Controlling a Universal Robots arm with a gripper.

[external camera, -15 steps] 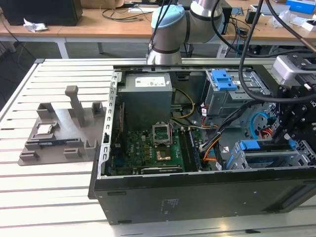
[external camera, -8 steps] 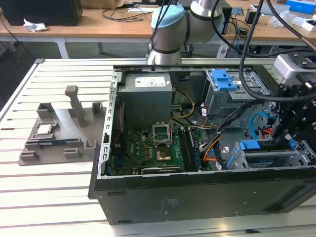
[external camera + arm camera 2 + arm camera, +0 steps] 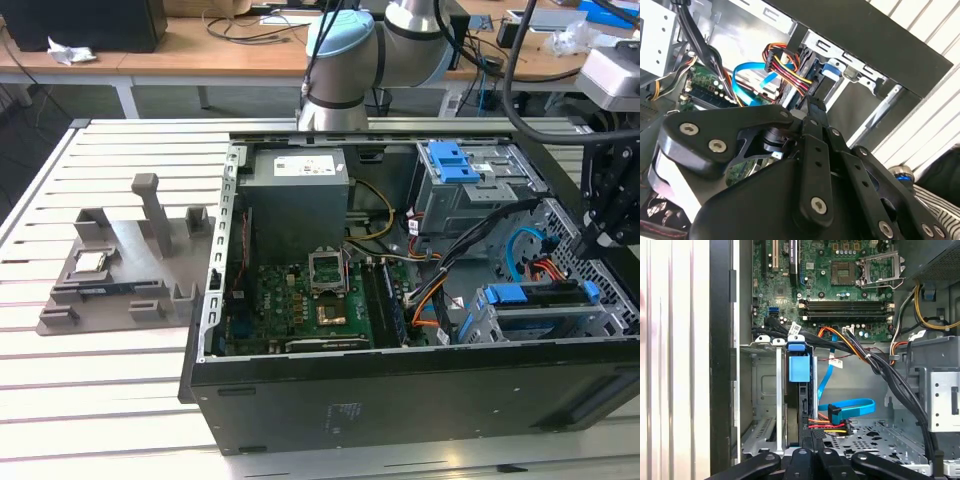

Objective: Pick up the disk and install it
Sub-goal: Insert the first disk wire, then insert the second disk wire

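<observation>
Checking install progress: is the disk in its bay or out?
In: the disk stands edge-on in the case's metal bay, blue tab showing.

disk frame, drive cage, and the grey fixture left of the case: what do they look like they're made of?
Disk: the frame's tab is glossy, uniformly blue, likely moulded plastic; the drive's body sits edge-on and dark, material unclear.
Drive cage: bare grey sheet metal by its thin folded edges and punched holes, probably steel.
Grey fixture: matte, uniform grey, blocky; looks like plastic, possibly printed, but open.
</observation>
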